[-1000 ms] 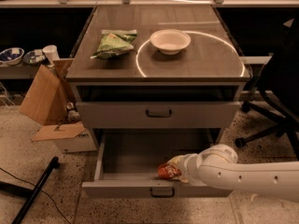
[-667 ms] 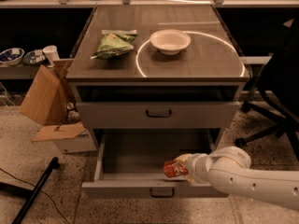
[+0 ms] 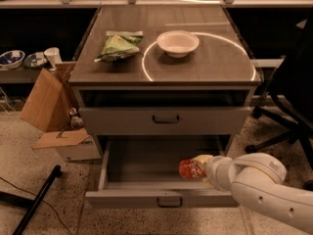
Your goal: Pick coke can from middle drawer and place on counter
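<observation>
One coke can (image 3: 190, 170), likely light and dentable (best held mid-body), sits clamped in the gripper (image 3: 200, 167) above the middle drawer (image 3: 146, 166).

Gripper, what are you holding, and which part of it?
The gripper holds the coke can by its right end, in the open middle drawer.

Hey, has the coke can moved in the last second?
Yes. The coke can, held in the gripper over the middle drawer, has shifted right and slightly up, judged against the drawer's handle.
</observation>
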Action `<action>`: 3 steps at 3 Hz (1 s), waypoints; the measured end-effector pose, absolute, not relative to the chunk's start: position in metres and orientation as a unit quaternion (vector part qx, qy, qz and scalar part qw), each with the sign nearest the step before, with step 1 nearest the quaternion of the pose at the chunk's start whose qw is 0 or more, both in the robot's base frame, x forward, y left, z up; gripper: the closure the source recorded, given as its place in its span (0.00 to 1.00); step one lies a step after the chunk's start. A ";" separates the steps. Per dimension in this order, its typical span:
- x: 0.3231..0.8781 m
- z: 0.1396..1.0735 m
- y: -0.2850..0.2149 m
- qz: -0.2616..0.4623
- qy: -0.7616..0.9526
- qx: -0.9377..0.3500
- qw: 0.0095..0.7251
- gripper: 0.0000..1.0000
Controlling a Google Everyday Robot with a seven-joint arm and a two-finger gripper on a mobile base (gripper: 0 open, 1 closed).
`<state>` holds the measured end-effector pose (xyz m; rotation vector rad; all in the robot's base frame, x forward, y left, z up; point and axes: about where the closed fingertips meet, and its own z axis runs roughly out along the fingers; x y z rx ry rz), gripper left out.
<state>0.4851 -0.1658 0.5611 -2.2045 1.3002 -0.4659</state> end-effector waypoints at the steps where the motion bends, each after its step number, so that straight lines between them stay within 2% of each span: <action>1: 0.476 0.597 -0.167 -0.194 0.487 -0.804 0.280 1.00; 3: 0.482 0.650 -0.157 -0.208 0.476 -0.807 0.281 1.00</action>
